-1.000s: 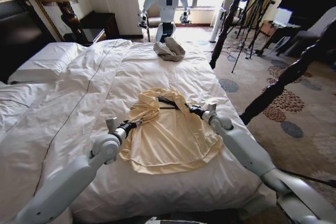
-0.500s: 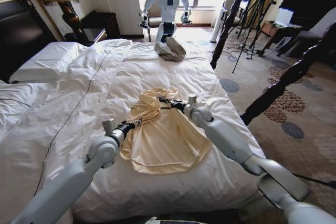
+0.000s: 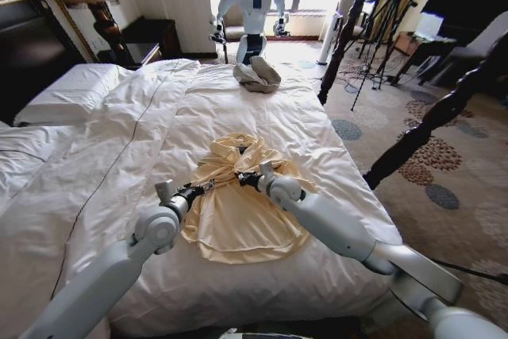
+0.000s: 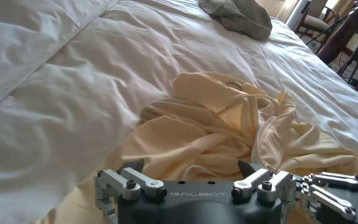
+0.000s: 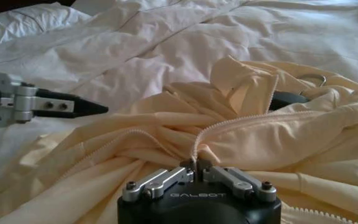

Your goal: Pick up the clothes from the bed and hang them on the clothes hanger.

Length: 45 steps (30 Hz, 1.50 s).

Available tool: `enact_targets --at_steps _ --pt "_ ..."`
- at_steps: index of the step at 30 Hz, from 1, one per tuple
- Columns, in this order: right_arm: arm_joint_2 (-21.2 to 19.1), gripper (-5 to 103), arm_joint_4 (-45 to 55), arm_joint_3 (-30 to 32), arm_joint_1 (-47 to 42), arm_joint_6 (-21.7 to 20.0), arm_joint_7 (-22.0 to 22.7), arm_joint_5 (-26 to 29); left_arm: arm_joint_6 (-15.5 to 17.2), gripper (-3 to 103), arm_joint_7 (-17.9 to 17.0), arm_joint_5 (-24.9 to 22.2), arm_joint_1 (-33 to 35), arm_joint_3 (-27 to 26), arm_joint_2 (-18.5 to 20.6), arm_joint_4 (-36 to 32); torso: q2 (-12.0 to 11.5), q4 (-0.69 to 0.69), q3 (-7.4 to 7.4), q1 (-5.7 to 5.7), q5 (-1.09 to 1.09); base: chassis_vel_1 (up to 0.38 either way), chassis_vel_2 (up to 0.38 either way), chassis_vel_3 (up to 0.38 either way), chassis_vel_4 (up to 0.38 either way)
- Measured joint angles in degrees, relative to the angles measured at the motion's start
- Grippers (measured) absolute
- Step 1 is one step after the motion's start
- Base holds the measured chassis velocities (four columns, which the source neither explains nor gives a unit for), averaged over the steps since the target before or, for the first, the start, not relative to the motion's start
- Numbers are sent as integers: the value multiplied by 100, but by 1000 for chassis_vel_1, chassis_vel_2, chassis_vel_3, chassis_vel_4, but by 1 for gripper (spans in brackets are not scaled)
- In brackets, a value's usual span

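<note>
Right pincer (image 5: 197,169) is clamped on a zippered fold of the clothes (image 3: 238,204), which lie crumpled on the bed (image 3: 119,140), likely to gather the fabric over the clothes hanger (image 5: 288,99) tucked inside. Left pincer (image 4: 191,169) hovers beside the shirt's edge, fingers apart, apparently waiting to help.

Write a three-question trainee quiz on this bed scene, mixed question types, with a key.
1. True or false: the right gripper is shut on the cream-yellow shirt.
2. What grey-beige item lies near the foot of the bed? A) pillow B) cloth bundle C) towel rack
3. Fill in: the left gripper hovers with fingers ____ at the shirt's edge.

Key: 1 true, pinching a zipper edge. 2 B. 3 open.
</note>
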Motion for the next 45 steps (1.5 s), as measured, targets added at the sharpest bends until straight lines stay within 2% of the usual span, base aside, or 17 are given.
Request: enact_targets --at_steps 3,6,8,10,13,15,16,19,20,22,25,28,29,31,39,41,45 --pt "-229 1 246 47 -62 -100 -103 -18 -6 100 0 5 1 -12 2 19 0 0 0 0 2 0 0 0 0" --pt "-1029 10 794 101 -264 -212 -516 -169 -27 100 2 22 -6 -21 -40 92 -1 -1 0 0 2 0 0 0 0" --pt "-1239 14 922 141 -377 -176 -590 -251 -30 100 2 27 -8 -21 -66 100 -1 -2 0 0 2 0 0 0 0" --pt "-1583 24 1134 370 -657 0 -762 -476 -34 100 2 41 5 -9 -122 103 -1 -4 0 0 4 0 0 0 0" --pt "-1838 29 1266 582 -781 167 -1095 -608 -36 100 1 56 27 11 -140 103 0 -3 -1 -1 3 0 0 0 0" --pt "-1971 40 1253 727 -805 764 -1227 -774 -38 100 1 68 32 20 -151 103 0 -3 -1 -1 1 0 0 0 0" --pt "-1971 40 1253 727 -805 764 -1227 -774 -38 100 1 68 32 20 -151 103 0 -3 -1 -1 1 0 0 0 0" --pt "-1610 56 372 822 -517 1351 -390 -1404 -40 100 2 70 36 21 -165 85 -1 0 -1 -1 3 0 0 0 0" --pt "-1610 56 372 822 -517 1351 -390 -1404 -40 100 2 70 36 21 -165 85 -1 0 -1 -1 3 0 0 0 0" --pt "-1129 67 -467 807 -221 1637 -159 -1816 -41 100 2 71 65 21 -168 52 -1 0 0 1 2 0 0 0 0" --pt "-899 73 -795 788 -95 1707 -83 -1935 -42 100 2 71 81 19 -168 37 -1 0 1 2 2 0 0 0 0" --pt "-219 89 -1666 714 223 1866 -1 -2190 -42 100 2 71 104 10 -152 13 -1 2 0 0 1 0 0 0 0" --pt "-219 89 -1666 714 223 1866 -1 -2190 -42 100 2 71 104 10 -152 13 -1 2 0 0 1 0 0 0 0" --pt "25 97 -1981 674 312 1885 -13 -2251 -42 100 1 63 103 -3 -139 8 -1 2 1 0 0 0 0 0 0" --pt "148 102 -2337 634 274 1862 -288 -2531 -44 100 -7 40 108 -72 -135 10 -1 -3 1 0 1 0 0 0 0" --pt "181 96 -2494 666 275 1923 -320 -2616 -44 100 -7 43 116 -71 -161 22 0 -3 0 -1 0 0 0 0 0" --pt "310 93 -2767 674 329 2023 -382 -2663 -46 100 -6 45 115 -47 -195 29 -1 -3 0 0 0 0 0 0 0"
